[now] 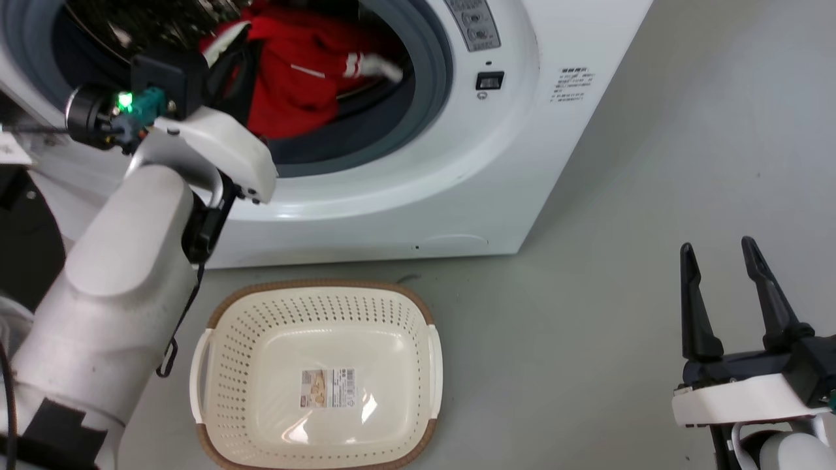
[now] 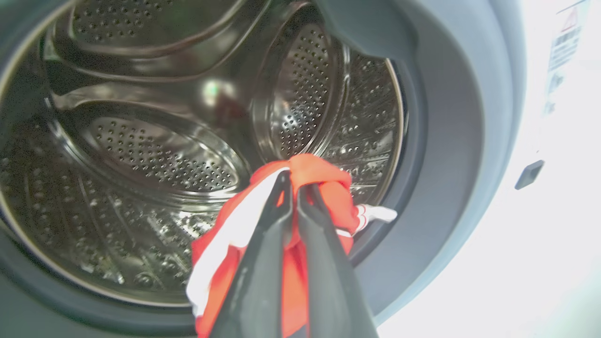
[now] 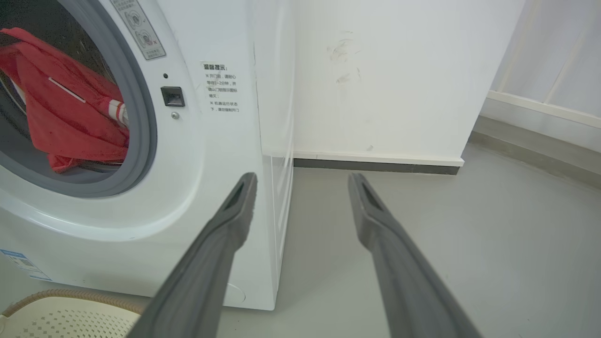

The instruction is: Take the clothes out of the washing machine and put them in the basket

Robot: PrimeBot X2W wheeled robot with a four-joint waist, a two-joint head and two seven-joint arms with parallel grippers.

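Note:
The red clothes with white stripes hang in the porthole of the white washing machine. My left arm reaches into that opening. In the left wrist view my left gripper is shut on a fold of the clothes, lifted before the steel drum. The cream basket with brown trim stands on the floor below the porthole, with nothing in it. My right gripper stays open at the lower right, away from the machine. The right wrist view shows the clothes draped at the porthole.
Grey floor spreads to the right of the machine and basket. A white wall with a dark skirting stands behind the machine. The door latch sits beside the grey porthole seal.

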